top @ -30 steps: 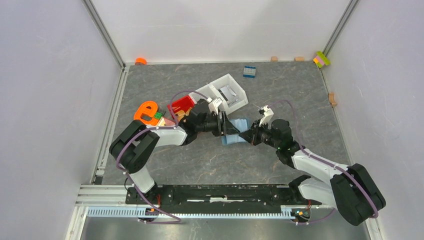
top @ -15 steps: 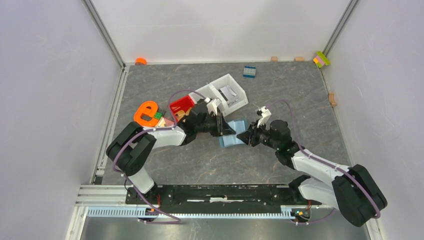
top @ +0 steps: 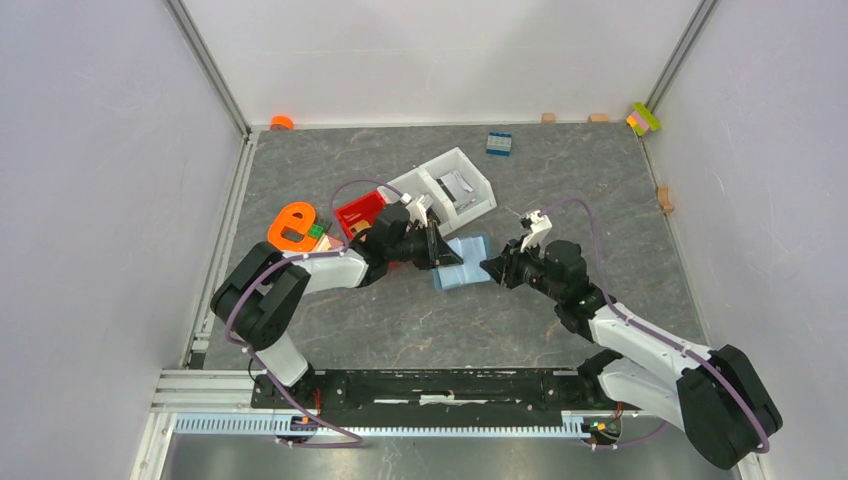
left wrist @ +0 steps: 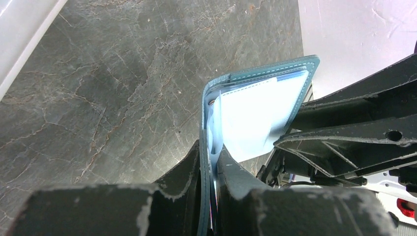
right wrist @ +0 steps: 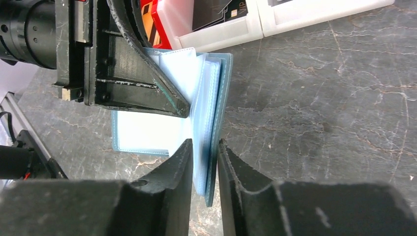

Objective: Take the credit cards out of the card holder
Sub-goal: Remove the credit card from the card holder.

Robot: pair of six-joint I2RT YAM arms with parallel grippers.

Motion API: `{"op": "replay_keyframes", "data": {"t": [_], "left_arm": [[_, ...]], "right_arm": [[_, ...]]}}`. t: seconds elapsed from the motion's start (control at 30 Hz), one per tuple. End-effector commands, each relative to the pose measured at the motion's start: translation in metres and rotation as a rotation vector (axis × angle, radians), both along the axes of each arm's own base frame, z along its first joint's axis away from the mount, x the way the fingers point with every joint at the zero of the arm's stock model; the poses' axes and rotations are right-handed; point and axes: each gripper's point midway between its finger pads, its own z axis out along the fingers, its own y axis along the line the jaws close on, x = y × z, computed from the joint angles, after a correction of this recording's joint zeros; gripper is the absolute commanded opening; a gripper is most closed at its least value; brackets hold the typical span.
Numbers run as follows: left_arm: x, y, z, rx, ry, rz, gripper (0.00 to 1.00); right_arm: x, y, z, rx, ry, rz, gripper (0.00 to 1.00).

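Note:
The card holder [top: 462, 262], a teal wallet with pale blue sleeves inside, hangs open just above the table's middle between both arms. My left gripper [top: 443, 252] is shut on one cover and a sleeve; in the left wrist view the wallet [left wrist: 260, 113] rises out of my pinching jaws [left wrist: 210, 152]. My right gripper [top: 490, 268] faces it from the right. In the right wrist view its jaws [right wrist: 204, 147] straddle the other cover's edge [right wrist: 209, 98], with a thin gap on the cover's side. A dark card is visible in the white bin.
A white two-compartment bin [top: 450, 185] and a red box [top: 362, 212] stand just behind the left gripper. An orange object [top: 293, 225] lies left of them. A blue studded brick [top: 499, 143] and small blocks sit near the back wall.
My left gripper's jaws have closed on the card holder and drawn it slightly left. My right gripper's jaws have loosened around the other edge.

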Motion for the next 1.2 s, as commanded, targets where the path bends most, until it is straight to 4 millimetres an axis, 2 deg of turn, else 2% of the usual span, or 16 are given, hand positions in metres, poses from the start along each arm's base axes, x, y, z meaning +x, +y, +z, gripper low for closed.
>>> {"op": "replay_keyframes", "data": {"t": [0.0, 0.2, 0.27, 0.37, 0.47, 0.63, 0.93, 1.17], "left_arm": [[0.005, -0.007, 0.023, -0.065, -0.048, -0.014, 0.15], [0.0, -0.012, 0.035, -0.128, -0.065, -0.048, 0.17], [-0.003, -0.015, 0.042, -0.166, -0.076, -0.067, 0.2], [-0.008, -0.017, 0.052, -0.215, -0.096, -0.093, 0.31], [-0.012, -0.018, 0.057, -0.232, -0.106, -0.113, 0.43], [-0.017, -0.024, 0.058, -0.244, -0.103, -0.144, 0.56], [-0.023, -0.029, 0.061, -0.257, -0.11, -0.176, 0.69], [-0.024, -0.031, 0.061, -0.258, -0.11, -0.186, 0.73]], "right_arm": [[0.013, -0.001, 0.026, 0.012, -0.079, -0.035, 0.26], [0.013, 0.004, 0.019, -0.001, -0.055, -0.006, 0.12], [0.012, 0.007, 0.016, -0.001, -0.046, 0.008, 0.11], [0.01, 0.011, 0.014, 0.007, -0.035, 0.034, 0.11], [0.008, 0.016, 0.012, 0.019, -0.024, 0.062, 0.11], [0.005, 0.022, 0.012, 0.03, -0.016, 0.091, 0.11], [0.0, 0.032, 0.009, 0.027, -0.009, 0.131, 0.14], [-0.002, 0.037, 0.009, 0.022, -0.011, 0.148, 0.14]]}}
